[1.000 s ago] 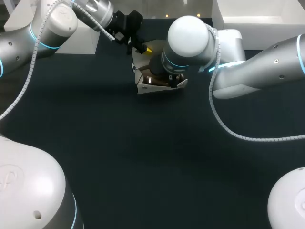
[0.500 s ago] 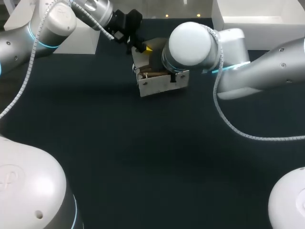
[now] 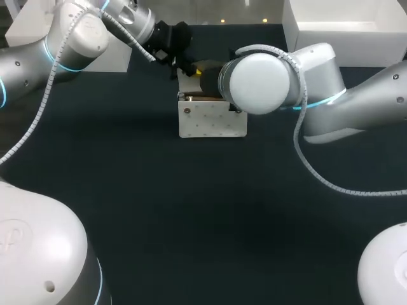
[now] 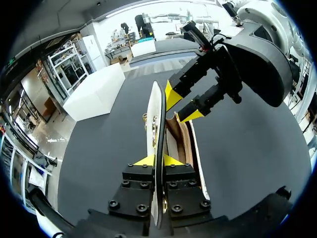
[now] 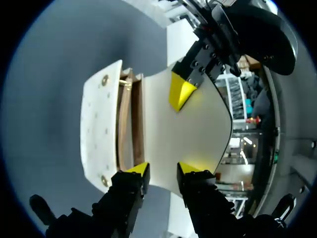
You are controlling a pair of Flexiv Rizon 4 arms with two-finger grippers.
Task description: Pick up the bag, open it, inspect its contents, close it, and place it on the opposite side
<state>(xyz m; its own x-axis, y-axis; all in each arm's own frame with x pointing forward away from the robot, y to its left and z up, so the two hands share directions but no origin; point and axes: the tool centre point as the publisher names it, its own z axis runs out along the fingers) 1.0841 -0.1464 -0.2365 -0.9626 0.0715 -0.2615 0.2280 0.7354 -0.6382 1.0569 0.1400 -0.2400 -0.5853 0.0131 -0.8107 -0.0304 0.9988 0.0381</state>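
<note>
A white bag (image 3: 213, 121) stands at the back middle of the table, its studded front panel (image 5: 99, 124) facing the head camera. Its flap (image 4: 157, 109) stands up, showing the brown lining (image 4: 178, 139) inside. My left gripper (image 4: 157, 159) is shut on the flap's thin edge; its spot behind the bag shows in the head view (image 3: 191, 65). My right gripper (image 5: 163, 169) hovers at the bag's mouth beside the flap, fingers apart with nothing seen pinched; from the left wrist it (image 4: 181, 104) appears just past the flap. My right wrist (image 3: 261, 82) hides it in the head view.
A white box (image 3: 105, 54) sits at the back left and a white bin (image 3: 337, 22) at the back right. Dark tabletop (image 3: 203, 210) stretches in front of the bag.
The bag has tipped from lying tilted to showing its studded front. My right wrist has swung right over it and its fingers have narrowed. My left gripper has kept its hold on the flap.
</note>
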